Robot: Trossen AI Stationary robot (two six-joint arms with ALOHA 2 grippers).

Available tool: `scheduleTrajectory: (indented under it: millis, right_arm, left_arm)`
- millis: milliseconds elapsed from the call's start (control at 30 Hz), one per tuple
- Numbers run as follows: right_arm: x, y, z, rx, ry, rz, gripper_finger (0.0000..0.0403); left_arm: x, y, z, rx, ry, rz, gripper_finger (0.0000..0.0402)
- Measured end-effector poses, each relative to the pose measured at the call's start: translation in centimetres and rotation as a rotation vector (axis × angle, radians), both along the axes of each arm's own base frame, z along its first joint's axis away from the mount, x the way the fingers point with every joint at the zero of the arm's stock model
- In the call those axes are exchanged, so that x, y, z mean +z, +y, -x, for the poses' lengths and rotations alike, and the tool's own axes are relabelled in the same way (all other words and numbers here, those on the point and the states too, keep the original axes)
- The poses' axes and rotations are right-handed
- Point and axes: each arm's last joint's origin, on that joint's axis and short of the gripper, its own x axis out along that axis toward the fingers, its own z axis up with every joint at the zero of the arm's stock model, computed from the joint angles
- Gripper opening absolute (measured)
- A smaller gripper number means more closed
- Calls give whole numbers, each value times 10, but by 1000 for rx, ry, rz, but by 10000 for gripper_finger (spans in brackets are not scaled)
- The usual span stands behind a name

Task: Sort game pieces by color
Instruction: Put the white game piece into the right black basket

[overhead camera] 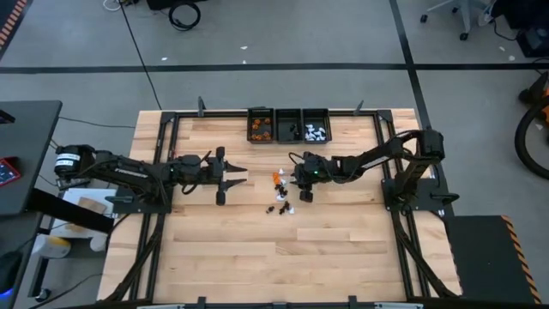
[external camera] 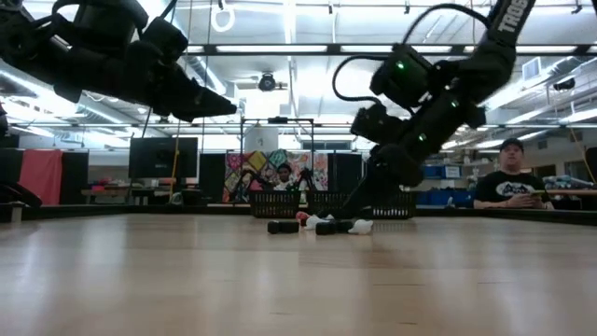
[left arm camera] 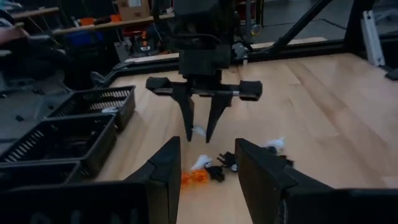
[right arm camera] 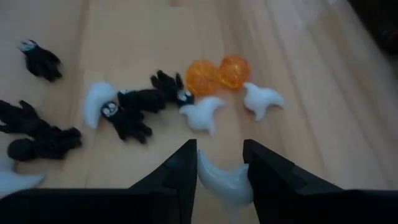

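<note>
"TROS" can be read on the right arm

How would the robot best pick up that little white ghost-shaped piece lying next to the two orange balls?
Probably from straight above, pinching the small white ghost-shaped plastic piece across its rounded body, not its thin pointed tail. It lies flat on the wooden table, close beside the two clear orange balls, so fingers should straddle it away from them.

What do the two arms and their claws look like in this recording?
Both arms are dark, jointed and slim. The right arm shows a green indicator light, a looping black cable and white lettering on its upper link. The right claw has two tapering black fingers under a flat crossbar. The left claw has broad, matte black fingers.
</note>
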Motion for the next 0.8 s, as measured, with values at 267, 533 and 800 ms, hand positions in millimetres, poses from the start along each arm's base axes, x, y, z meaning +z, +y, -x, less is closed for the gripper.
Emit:
scheduleTrajectory:
  millis: [267,533,800]
  right_arm:
    - [52,-18,8,-141,141,78,129]
    - [82,-77,45,-482,28,73,129]
    - [65,-135,62,-697,27,-47,129]
  left_arm:
    - [-2,6,1,19,24,-57,130]
    - [-2,6,1,22,27,-60,130]
    - [-2,6,1,22,23,-57,130]
